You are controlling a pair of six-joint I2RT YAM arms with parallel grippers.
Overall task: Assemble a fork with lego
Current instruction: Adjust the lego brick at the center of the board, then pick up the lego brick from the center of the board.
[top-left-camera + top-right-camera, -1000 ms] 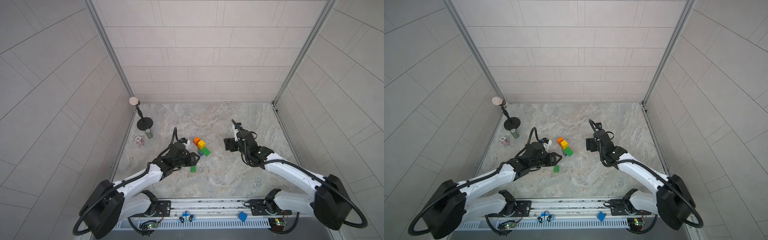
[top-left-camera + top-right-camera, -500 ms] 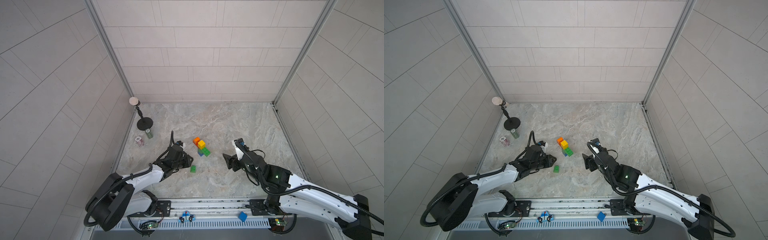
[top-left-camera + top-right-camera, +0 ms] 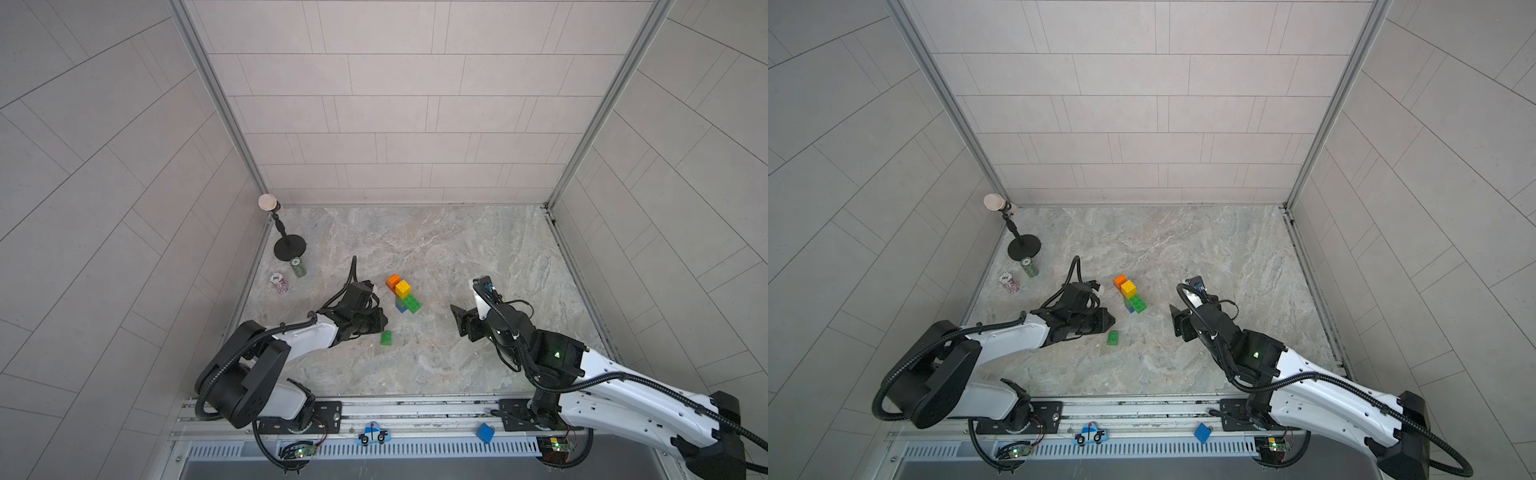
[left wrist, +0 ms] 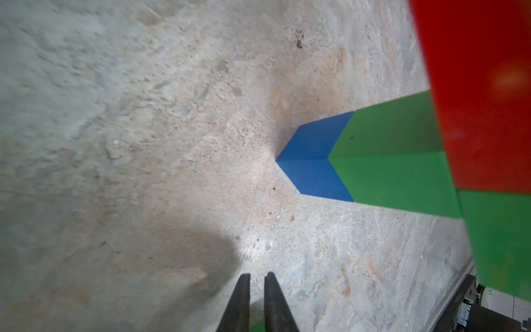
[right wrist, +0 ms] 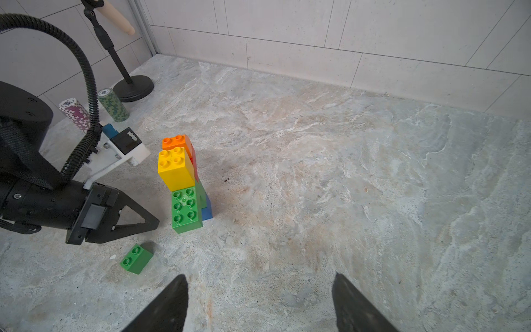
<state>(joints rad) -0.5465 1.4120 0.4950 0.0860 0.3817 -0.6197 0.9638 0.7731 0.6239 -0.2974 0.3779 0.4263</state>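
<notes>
1. The fork (image 5: pixel 184 186) stands upright near the middle of the table (image 5: pixel 344 172), resting on its blue brick (image 5: pixel 207 211). Above that come green and red (image 4: pixel 474 86). The orange prong (image 5: pixel 175 142) and yellow prong (image 5: pixel 175 169) are seated on top.
2. The long green brick (image 5: pixel 185 209) shows bare studs beside the yellow one, so the third prong appears to be missing.
3. A small green brick (image 5: pixel 136 258) lies loose on the table near the fork's foot, and both top views show it (image 3: pixel 386 338) (image 3: pixel 1112 338). It is probably that last prong.
4. The left gripper (image 5: pixel 155 222) hangs low between the loose brick and the fork, close to both. Its jaws are together and hold nothing. In the left wrist view its tips (image 4: pixel 257 276) show only a sliver of green below them.
5. The right gripper (image 5: pixel 260 277) sits well apart on the far side of the fork, jaws wide apart and empty.
6. Judged step: fetching the last prong, with no grasp yet made.
7. The next move calls for the left jaws to part, drop over the loose brick and close on its sides. The brick must then be lifted studs-up and pressed onto the bare green studs.
8. The fork balances on one small brick, so pressing could tip it. The right gripper may need to steady the stem.
</notes>
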